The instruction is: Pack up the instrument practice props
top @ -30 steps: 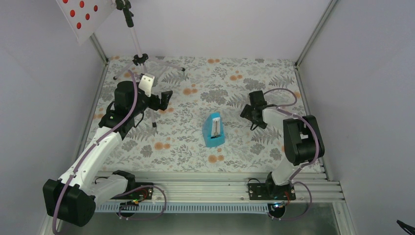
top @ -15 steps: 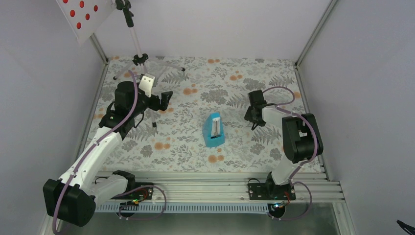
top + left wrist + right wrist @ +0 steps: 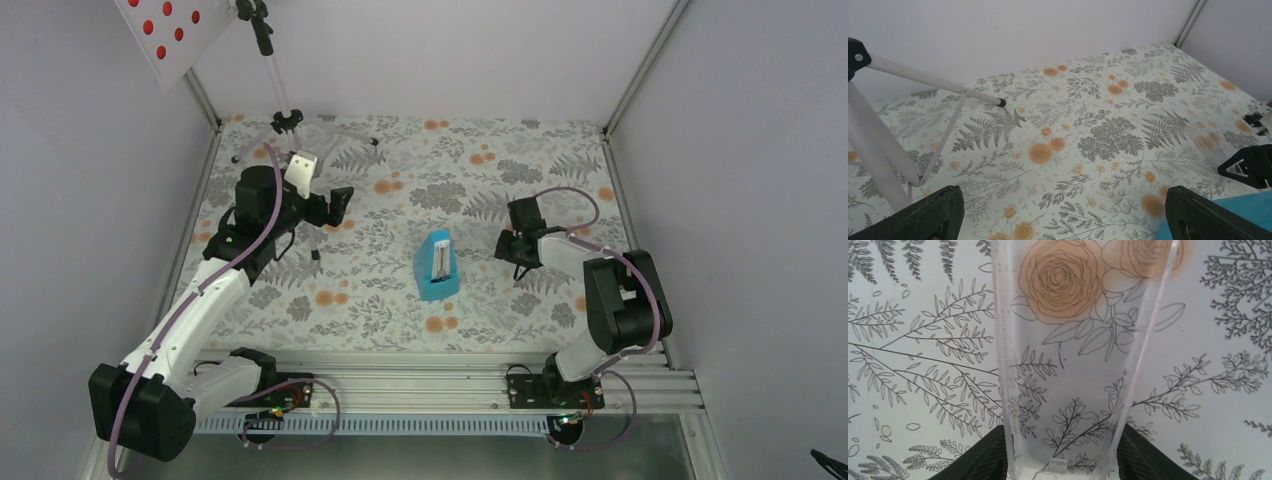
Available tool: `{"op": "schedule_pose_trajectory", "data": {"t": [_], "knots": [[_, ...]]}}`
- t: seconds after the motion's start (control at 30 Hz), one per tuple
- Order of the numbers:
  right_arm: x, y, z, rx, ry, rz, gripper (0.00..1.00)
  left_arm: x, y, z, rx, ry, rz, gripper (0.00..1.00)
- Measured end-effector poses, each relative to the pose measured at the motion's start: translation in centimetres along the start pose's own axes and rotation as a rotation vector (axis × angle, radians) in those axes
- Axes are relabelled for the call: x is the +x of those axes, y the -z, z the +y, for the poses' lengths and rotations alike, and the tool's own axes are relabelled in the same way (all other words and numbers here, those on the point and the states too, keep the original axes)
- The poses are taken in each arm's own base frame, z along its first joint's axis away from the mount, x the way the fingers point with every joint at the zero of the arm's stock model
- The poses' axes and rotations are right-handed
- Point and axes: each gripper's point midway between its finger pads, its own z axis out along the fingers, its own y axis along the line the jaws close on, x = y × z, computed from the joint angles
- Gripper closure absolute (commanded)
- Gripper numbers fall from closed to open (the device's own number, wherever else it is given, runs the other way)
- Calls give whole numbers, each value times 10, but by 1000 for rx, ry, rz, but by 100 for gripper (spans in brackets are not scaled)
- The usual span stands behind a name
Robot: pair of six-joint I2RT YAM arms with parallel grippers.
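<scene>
Centrally, turquoise pyramid metronome [image 3: 437,265], white front strip; left end effector [image 3: 1063,217] open; right end effector [image 3: 1063,460] half open around clear panel [image 3: 1073,365].

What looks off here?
A clear panel lies between the right gripper's open fingers, apart from the turquoise metronome; likely its detached cover. Nothing else stands out.

- top external: we look down from high above the near edge, far enough back to take in the whole floral table [image 3: 360,290].
- left wrist: we look down at a slant, facing across the table toward the back wall [image 3: 1023,35].
- right wrist: we face straight down, very near, through a clear cover [image 3: 1068,365].
- shared: top and left wrist both catch the music stand [image 3: 287,120], metronome [image 3: 437,265] and right gripper [image 3: 510,243].
</scene>
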Motion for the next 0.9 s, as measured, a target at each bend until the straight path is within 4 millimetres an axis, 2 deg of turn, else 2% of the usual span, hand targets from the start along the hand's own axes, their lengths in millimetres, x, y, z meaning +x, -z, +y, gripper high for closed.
{"op": "schedule_pose_trajectory", "data": {"t": [0.13, 0.3, 0.47, 0.7, 0.8, 0.9], "knots": [[-4, -2, 2, -6, 0, -11, 38, 1, -1, 0, 4, 1, 5, 0], [-11, -6, 3, 8, -3, -26, 37, 1, -1, -2, 12, 0, 5, 0], [-25, -12, 3, 33, -11, -52, 45, 1, -1, -2, 14, -2, 5, 0], [-28, -12, 2, 32, -12, -57, 57, 1, -1, -2, 14, -2, 5, 0], [-20, -6, 1, 25, -2, -26, 58, 2, -1, -2, 15, -2, 6, 0], [-15, 11, 4, -8, 14, -5, 58, 1, -1, -2, 15, -2, 5, 0]]}}
